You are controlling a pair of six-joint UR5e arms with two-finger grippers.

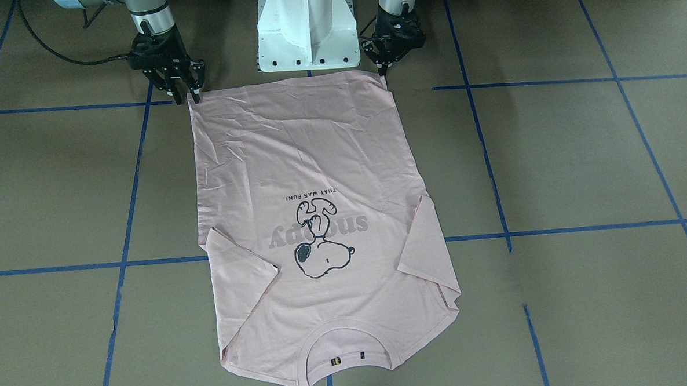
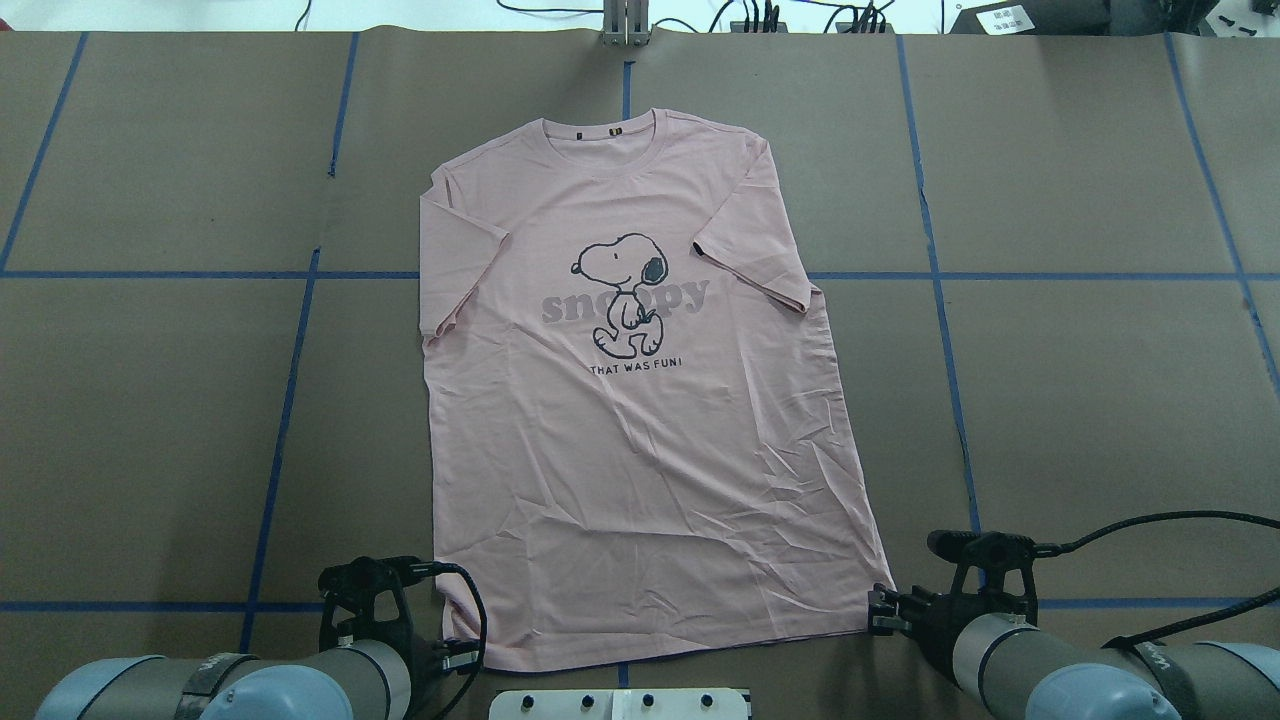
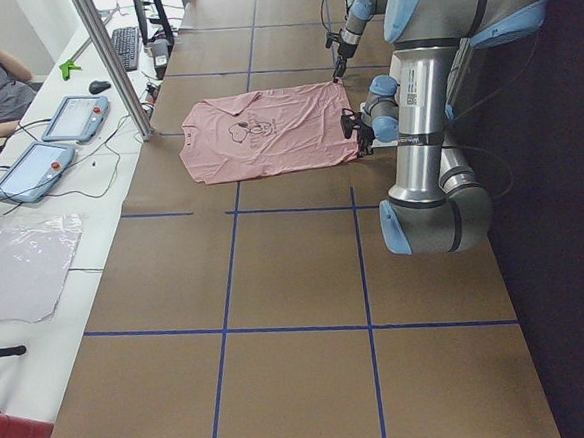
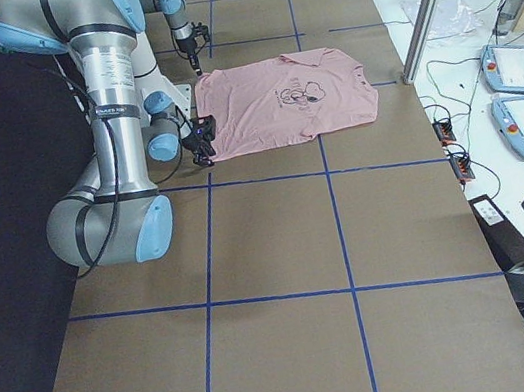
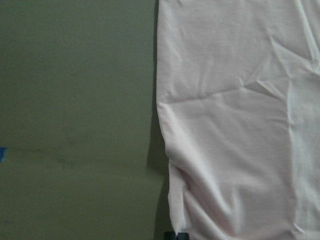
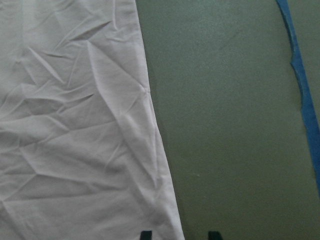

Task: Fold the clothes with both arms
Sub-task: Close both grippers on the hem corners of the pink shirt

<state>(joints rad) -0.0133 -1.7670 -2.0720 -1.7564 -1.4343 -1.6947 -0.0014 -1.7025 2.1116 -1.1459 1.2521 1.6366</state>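
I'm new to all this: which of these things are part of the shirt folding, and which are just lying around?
Part of the job:
pink Snoopy T-shirt
left gripper and right gripper, one at each hem corner

Just lying about:
teach pendants
keyboard
computer mouse
clear plastic bag

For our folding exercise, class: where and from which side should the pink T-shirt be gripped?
Grip the T-shirt at its two hem corners, each from its outer side. It lies flat, print up, so only edges can be pinched, and the hem needs both ends.
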